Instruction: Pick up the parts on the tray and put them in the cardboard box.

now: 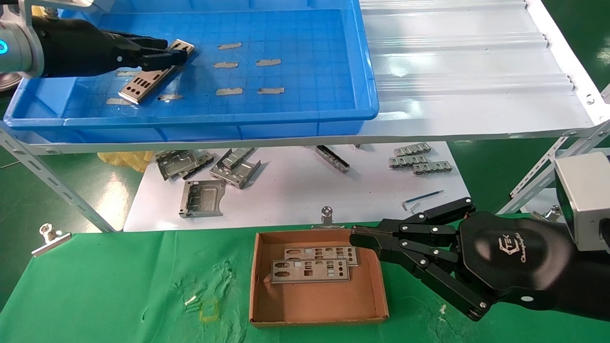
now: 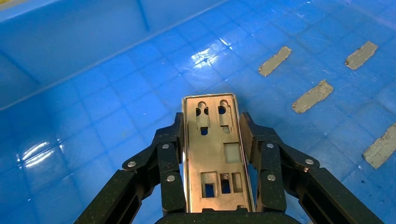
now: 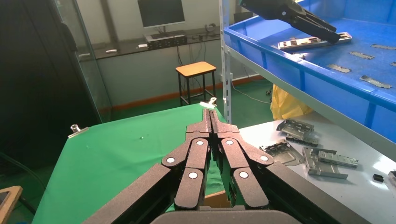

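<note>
One part (image 1: 143, 85), a long punched silver plate, lies aslant in the left half of the blue tray (image 1: 190, 125). My left gripper (image 1: 174, 55) reaches in from the left, closing on the far end of this part. The left wrist view shows the part (image 2: 212, 158) running lengthwise between both fingers (image 2: 170, 154), above the tray floor (image 2: 93, 116). Two more parts (image 1: 310, 271) lie flat in the cardboard box (image 1: 314, 318) on the green cloth. My right gripper (image 1: 355, 237) hovers shut and empty at the box's right rim. Its joined tips (image 3: 210, 112) point over the cloth.
Grey tape scraps (image 1: 228, 64) dot the tray floor. The white ribbed shelf (image 1: 467, 71) extends to the tray's right. Below it, a white sheet carries bent brackets (image 1: 200, 197), ridged strips (image 1: 419, 162) and a hex key (image 1: 421, 197). Metal clips (image 1: 50, 238) hold the cloth.
</note>
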{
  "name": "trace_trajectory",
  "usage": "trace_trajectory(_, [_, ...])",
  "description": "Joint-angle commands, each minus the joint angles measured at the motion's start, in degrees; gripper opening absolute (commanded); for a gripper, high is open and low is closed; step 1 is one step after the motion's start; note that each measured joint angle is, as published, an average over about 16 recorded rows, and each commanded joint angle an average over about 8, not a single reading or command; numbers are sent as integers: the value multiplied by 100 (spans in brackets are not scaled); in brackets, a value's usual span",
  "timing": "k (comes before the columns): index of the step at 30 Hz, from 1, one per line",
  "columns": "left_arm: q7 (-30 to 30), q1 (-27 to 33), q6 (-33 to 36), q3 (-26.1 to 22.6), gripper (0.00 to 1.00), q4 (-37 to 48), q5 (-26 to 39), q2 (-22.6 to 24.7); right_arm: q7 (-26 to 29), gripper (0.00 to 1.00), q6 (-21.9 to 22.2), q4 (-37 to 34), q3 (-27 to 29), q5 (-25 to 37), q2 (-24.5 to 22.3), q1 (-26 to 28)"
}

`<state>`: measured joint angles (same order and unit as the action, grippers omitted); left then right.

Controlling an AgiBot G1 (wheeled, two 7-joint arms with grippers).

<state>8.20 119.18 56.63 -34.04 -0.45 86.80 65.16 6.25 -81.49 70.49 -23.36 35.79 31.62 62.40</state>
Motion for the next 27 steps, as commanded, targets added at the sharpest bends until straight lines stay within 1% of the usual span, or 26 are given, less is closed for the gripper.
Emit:
trace_trajectory(1, [28, 22, 8, -17, 0, 23, 25, 5, 0, 0, 0, 0, 0, 0, 0, 0])
trace_trajectory(17, [-132, 127, -67, 142, 0, -88, -201, -11, 0, 0, 0, 0, 0, 0, 0, 0])
trace_trajectory(22, [-216, 164, 114, 201, 0, -126, -287, -76, 0, 0, 0, 0, 0, 0, 0, 0])
trace_trajectory(23, [-246, 175, 187, 218, 0, -146, -314, -104, 0, 1, 0, 0, 0, 0, 0, 0])
trace_trajectory(24, [-283, 189, 279, 238, 0, -171, -343, -138, 0, 11, 0, 0, 0, 0, 0, 0])
trace_trajectory(27, [-402, 241, 628, 294, 0, -266, -431, -255, 0, 48, 0, 0, 0, 0, 0, 0])
